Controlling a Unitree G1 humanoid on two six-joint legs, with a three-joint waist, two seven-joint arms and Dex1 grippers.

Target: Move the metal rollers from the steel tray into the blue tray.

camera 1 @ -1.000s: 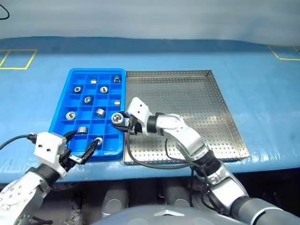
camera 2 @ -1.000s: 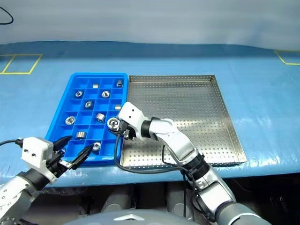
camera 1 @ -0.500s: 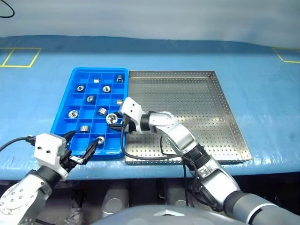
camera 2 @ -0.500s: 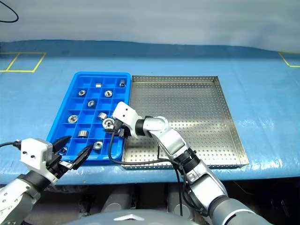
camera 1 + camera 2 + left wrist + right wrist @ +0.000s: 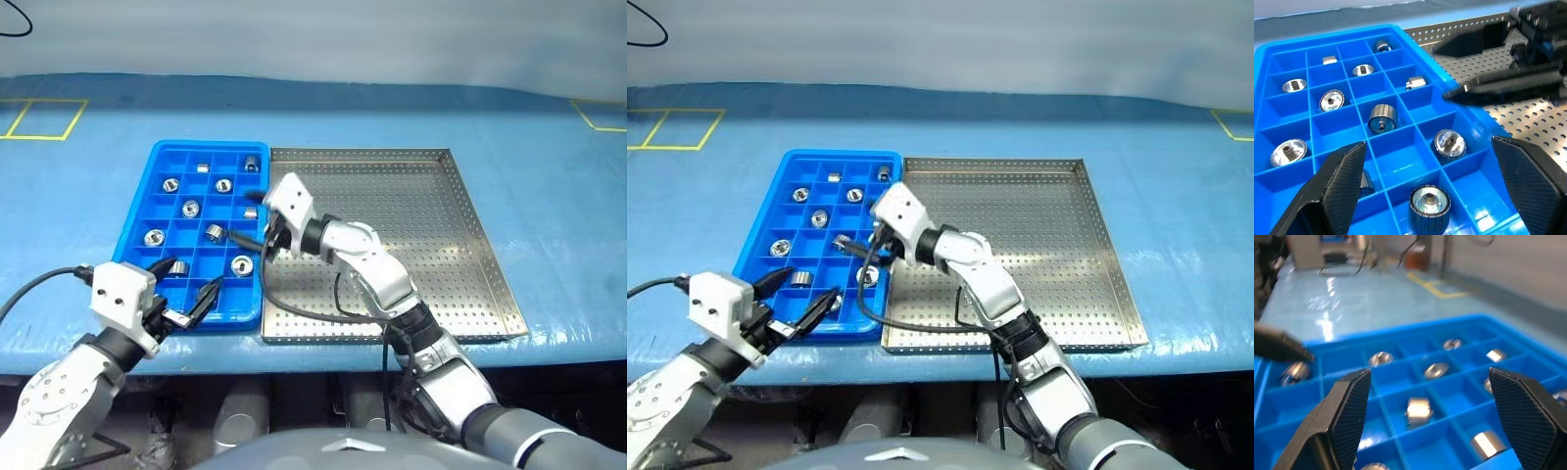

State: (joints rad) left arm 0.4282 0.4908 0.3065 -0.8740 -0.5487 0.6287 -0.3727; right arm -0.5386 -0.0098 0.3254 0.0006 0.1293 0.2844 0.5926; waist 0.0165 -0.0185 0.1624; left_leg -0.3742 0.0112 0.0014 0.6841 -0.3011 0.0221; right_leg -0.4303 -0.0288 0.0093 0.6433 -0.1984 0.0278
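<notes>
Blue-covered bench carries the blue tray (image 5: 147, 264) touching the steel tray (image 5: 470, 245), now bare. Metal rollers (image 5: 242, 264) sit one per compartment. Right gripper (image 5: 245, 238) hangs spread and empty above them, apparently post-release; left gripper (image 5: 186, 305) waits spread at the near rim.

a blue table cover (image 5: 549, 196) carries yellow tape squares (image 5: 41, 119) at its corners.

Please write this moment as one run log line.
right gripper: jaws open over blue plastic compartment tray | left gripper: jaws open, empty | shiny metal rollers: in tray | perforated steel tray: no rollers
</notes>
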